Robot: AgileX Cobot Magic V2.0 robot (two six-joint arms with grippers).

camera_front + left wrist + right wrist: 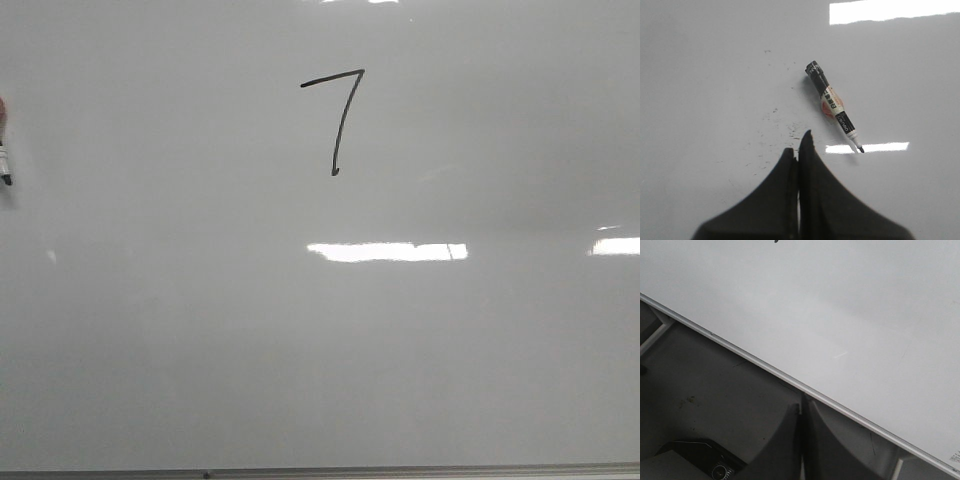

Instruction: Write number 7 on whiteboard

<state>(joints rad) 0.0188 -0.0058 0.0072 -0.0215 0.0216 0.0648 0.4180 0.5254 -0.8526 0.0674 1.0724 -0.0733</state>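
Observation:
A black hand-drawn number 7 (338, 118) stands on the whiteboard (320, 350), upper middle in the front view. A black marker with a white label lies uncapped on the board at the far left edge (5, 160). It shows whole in the left wrist view (834, 106), tip toward my fingers. My left gripper (799, 145) is shut and empty, just short of the marker. My right gripper (803, 407) is shut and empty, below the board's metal bottom edge (765, 367). Neither gripper shows in the front view.
Bright light reflections (388, 251) lie on the board. Faint black smudges (785, 127) mark the board near the left fingers. Below the board's edge, the right wrist view shows a dark grey surface (705, 385) and a dark device (715, 465).

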